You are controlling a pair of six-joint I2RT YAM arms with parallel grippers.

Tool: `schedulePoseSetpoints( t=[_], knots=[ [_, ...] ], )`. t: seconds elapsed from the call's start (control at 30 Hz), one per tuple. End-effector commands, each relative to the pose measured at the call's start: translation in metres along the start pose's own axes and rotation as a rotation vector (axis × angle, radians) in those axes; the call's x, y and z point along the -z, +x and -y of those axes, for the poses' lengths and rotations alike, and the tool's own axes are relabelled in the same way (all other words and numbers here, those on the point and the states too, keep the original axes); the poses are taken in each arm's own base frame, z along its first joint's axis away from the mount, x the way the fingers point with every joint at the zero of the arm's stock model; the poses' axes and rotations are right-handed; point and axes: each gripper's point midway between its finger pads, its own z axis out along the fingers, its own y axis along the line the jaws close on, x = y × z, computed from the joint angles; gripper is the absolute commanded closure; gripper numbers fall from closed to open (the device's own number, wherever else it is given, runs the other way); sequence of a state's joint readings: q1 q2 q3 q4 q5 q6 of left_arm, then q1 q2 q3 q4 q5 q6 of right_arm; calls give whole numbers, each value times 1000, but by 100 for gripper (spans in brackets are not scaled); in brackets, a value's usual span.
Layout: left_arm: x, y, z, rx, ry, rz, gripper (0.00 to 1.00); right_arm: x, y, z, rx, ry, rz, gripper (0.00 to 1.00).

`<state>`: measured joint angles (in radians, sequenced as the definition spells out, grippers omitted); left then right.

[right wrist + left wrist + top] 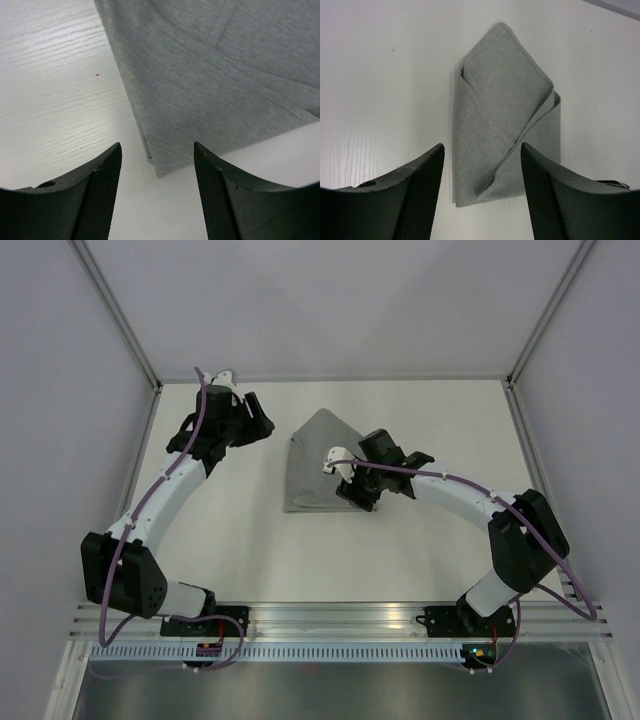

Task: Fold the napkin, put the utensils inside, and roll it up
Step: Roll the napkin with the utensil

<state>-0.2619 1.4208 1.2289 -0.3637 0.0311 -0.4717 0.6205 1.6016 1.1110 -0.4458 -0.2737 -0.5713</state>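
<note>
Gripper of the left arm (264, 424) at about ten o'clock on the table (250, 540), jaws spread apart, nothing between them. Near the far left side of the cloth, not touching it, only pointing toward it. In the left wrist view the same wide gap, both fingers (415, 190) bare, with the napkin (505, 95) lying ahead at twelve o'clock.

Next, around the middle of the table and a little toward twelve o'clock: napkin (315, 465), mid-grey, flat on the surface, already folded. Folded into a pocket-like form: pointed top away from the arms, straight bottom edge toward them, two flaps crossing over the front. No roll yet. Utensils nowhere visible in any view; perhaps hidden inside the folds, but impossible to tell.

Then, at about four o'clock of the napkin: right gripper (352, 496), low over the near right corner of the cloth. Jaws open as well, gripping nothing. In the right wrist view one corner of the napkin (215, 75) just ahead of the gap between the fingers (95, 195), not yet between them.

Judged from this: folding seemingly finished, placing of the cutlery uncertain, rolling not begun. Probably remaining: to grasp that corner or edge and to roll the cloth up.
</note>
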Motion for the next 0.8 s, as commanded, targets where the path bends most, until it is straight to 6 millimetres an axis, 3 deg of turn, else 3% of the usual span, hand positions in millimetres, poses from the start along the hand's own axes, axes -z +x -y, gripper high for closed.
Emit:
schedulePoseSetpoints(
  t=[0.0, 0.3, 0.77],
  knots=[
    [31, -15, 19, -48, 96, 88, 32, -7, -20, -9, 133, 7, 77, 34],
    [54, -7, 17, -82, 119, 97, 32, -54, -22, -30, 269, -4, 34, 34],
    [66, 12, 17, -101, 153, 88, 32, -90, -2, -25, 307, 6, -16, 38]
  ],
)
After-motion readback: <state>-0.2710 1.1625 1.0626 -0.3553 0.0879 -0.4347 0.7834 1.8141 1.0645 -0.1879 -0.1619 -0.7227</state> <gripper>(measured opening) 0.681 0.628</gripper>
